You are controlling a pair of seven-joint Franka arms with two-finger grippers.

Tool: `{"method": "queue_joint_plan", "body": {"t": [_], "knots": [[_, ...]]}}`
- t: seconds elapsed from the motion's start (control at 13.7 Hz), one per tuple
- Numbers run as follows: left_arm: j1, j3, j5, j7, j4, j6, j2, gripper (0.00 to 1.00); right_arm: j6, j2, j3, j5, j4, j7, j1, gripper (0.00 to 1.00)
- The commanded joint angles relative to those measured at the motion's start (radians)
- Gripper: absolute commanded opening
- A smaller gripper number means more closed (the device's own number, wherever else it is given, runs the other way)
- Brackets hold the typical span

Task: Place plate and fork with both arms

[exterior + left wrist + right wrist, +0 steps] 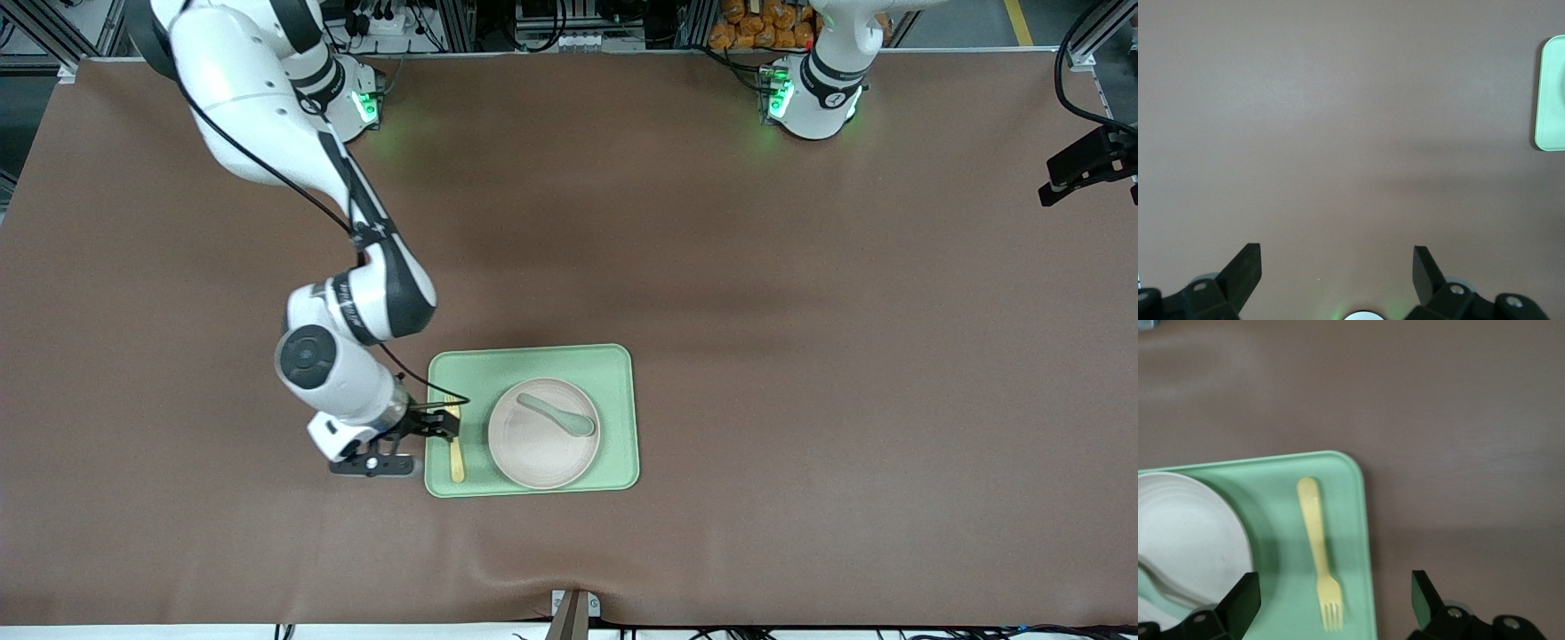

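Fork (1320,550) lies on the green tray (613,373) beside the plate (538,449) (spoon (556,414) on it), toward the right arm's end. Right gripper (440,420) hovers above it, fingers released. Left gripper (1337,267) waits, fingers spread, over bare brown tabletop (845,356).

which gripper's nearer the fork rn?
Right. The right gripper is open directly over the fork on the tray. The left gripper waits open over bare table, away from it.
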Motion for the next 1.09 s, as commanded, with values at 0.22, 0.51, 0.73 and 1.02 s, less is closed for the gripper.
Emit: {"method": "queue_joint_plan", "body": {"t": [0.22, 0.51, 0.73, 1.02], "knots": [[0.001, -0.006, 0.026, 0.003, -0.005, 0.009, -0.005, 1.0, -0.339, -0.203, 0.016, 0.008, -0.028, -0.003, -0.115, 1.0], [-0.001, -0.006, 0.026, 0.003, -0.005, 0.009, -0.004, 1.0, -0.508, -0.327, 0.018, 0.011, -0.029, -0.093, -0.233, 1.0], [-0.001, -0.006, 0.028, 0.005, -0.007, 0.009, -0.004, 1.0, -0.629, -0.424, 0.016, 0.009, -0.032, -0.162, -0.314, 1.0], [-0.001, -0.006, 0.026, 0.005, -0.007, 0.011, -0.004, 1.0, -0.721, -0.563, 0.016, 0.009, -0.079, -0.181, -0.371, 1.0]]}}
